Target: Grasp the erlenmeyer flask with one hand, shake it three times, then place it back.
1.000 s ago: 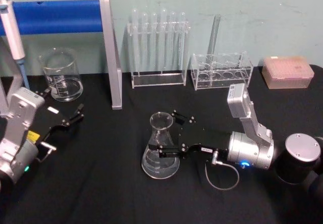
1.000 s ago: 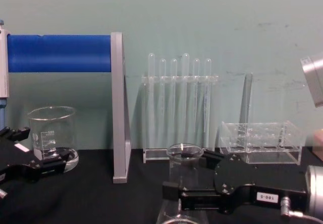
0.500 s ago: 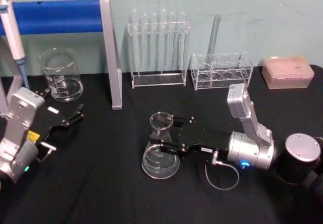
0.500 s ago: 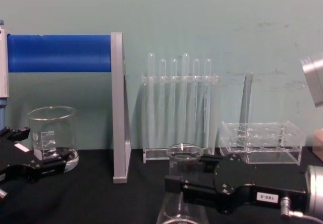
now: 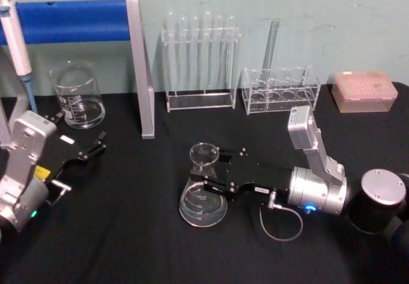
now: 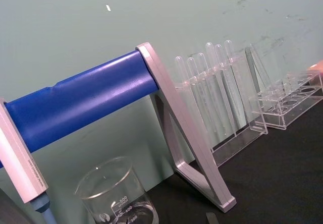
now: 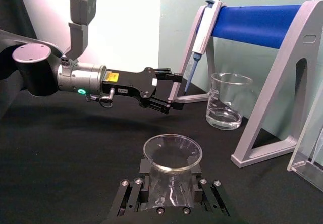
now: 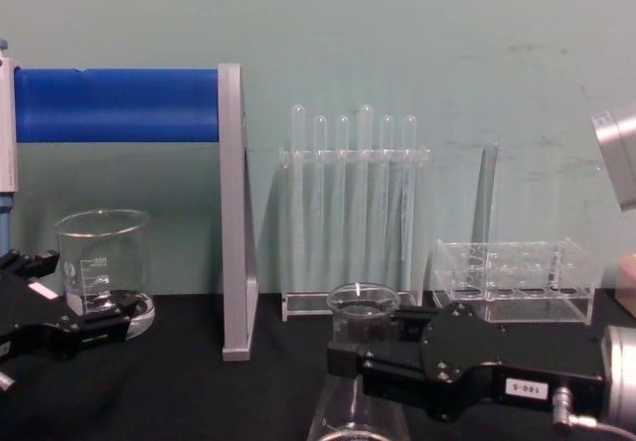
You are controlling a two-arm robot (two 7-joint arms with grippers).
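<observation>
The erlenmeyer flask [image 5: 203, 197] is clear glass and stands upright on the black table [image 5: 128, 233], a little right of centre. My right gripper [image 5: 215, 167], the hand with the small numbered label, reaches in from the right and is shut on the flask's neck. In the right wrist view the flask's rim [image 7: 172, 152] rises between the two pads [image 7: 145, 182], which press on the neck from both sides. In the chest view one black finger [image 8: 348, 360] crosses in front of the neck below the rim [image 8: 363, 299]. My left gripper [image 5: 96, 147] is parked open at the left.
A glass beaker [image 5: 78, 98] stands at the back left under a blue-barred grey stand [image 5: 142, 73] that holds a pipette [image 5: 16, 41]. A rack of test tubes [image 5: 199, 60], a low clear rack [image 5: 281, 89] and a pink tip box [image 5: 364, 91] line the back.
My right gripper's fingers have closed from a wide spread onto the flask's neck. The flask's base stays on the table, and the left arm has not moved.
</observation>
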